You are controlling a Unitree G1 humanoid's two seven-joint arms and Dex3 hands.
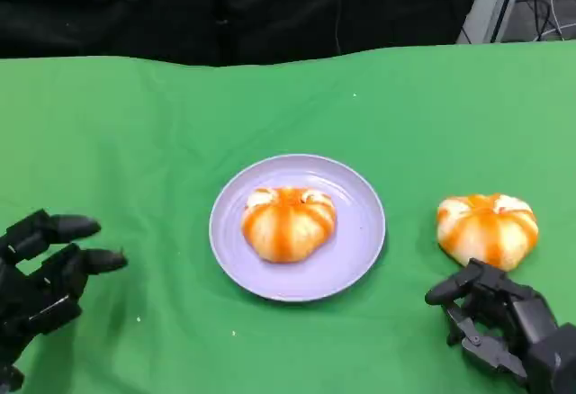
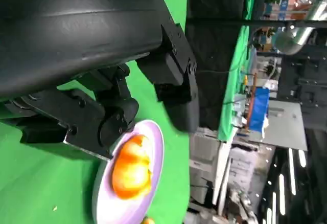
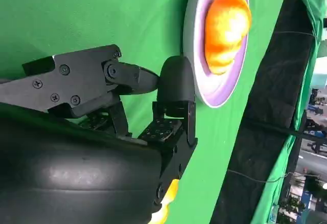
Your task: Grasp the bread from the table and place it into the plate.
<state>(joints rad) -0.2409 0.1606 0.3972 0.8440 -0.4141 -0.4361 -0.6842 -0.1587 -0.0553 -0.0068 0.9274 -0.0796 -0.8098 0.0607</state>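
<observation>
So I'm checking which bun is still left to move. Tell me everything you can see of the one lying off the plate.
The bun on the cloth is round and puffy, pale dough with glossy orange stripes running down from its top. It looks whole and sits upright on the green cloth, apart from the lilac plate, on the robot's right side. The right hand is just in front of it, fingers closed, holding nothing; whether a fingertip touches it is unclear.

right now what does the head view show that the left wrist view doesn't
Head view alone: the right hand, closed beside the whole bread on the cloth. Left wrist view alone: background shelving and a blue box past the table edge. Both: the left hand, open, the lilac plate and the bread on it.
</observation>
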